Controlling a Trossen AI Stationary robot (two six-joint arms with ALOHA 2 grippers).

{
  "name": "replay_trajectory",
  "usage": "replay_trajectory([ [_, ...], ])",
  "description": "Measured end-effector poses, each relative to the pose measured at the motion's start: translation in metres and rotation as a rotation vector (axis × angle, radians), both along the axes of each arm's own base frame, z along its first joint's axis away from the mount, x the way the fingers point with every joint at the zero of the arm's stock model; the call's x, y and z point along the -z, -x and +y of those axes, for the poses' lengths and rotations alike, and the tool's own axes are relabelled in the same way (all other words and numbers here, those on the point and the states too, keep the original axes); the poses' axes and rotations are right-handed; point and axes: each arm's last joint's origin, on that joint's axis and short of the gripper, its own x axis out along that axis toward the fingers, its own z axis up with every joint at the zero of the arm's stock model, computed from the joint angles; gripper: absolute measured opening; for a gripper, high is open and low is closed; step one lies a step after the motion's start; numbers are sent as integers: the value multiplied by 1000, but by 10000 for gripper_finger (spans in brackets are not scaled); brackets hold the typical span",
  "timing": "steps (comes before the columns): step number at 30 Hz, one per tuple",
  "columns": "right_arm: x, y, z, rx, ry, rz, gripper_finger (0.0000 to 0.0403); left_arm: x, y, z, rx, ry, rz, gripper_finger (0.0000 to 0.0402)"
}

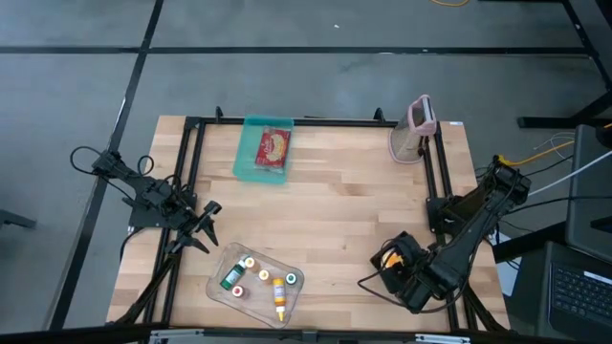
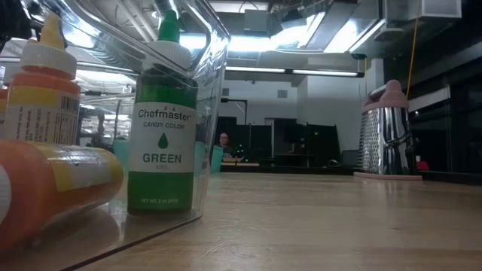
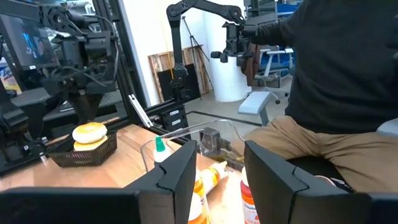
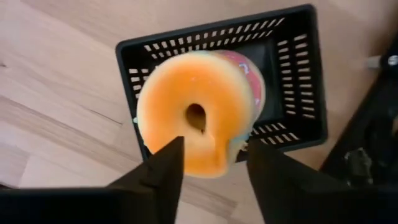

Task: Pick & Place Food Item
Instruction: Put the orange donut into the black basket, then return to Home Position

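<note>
An orange ring-shaped bagel (image 4: 193,118) lies on top of a pink item in a black slotted basket (image 4: 298,74) near the table's front right; the bagel (image 3: 89,134) also shows in the left wrist view. My right gripper (image 4: 214,168) points down over it, open, its fingers on either side of the bagel's rim. It shows in the high view as my right gripper (image 1: 400,268) above the basket (image 1: 385,256). My left gripper (image 1: 206,227) waits at the table's left, level and open, with nothing between its fingers (image 3: 180,171). My right gripper is over the bagel, pointing down, its two fingers (image 4: 165,171) standing apart on either side of the ring's rim (image 4: 211,165). Whether they touch the rim I cannot tell. The bagel lies flat in the basket.
A clear tray (image 1: 222,266) with several small colour bottles, among them a green one (image 2: 162,128), sits front centre. A teal tray (image 1: 251,162) with a red packet lies at the far side, a metal grater (image 1: 416,129) at the far right. A seated person (image 3: 336,81) is beyond the table.
</note>
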Motion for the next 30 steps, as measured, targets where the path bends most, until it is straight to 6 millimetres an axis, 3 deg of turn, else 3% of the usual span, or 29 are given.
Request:
replay_trajectory([
  [10, -33, 2, -4, -8, 75, 19, 249, 0, 0, 0, 9, 8, 8, 134],
  [16, -63, -6, -9, -79, 277, -252, 261, -2, 1, 0, 27, 37, 5, 131],
  [25, -114, -20, -10, -396, 778, -682, 250, -55, 20, 2, 324, 217, -11, 129],
  [30, -128, -20, -4, -468, 858, -737, 247, -78, 29, 7, 355, 306, -66, 132],
])
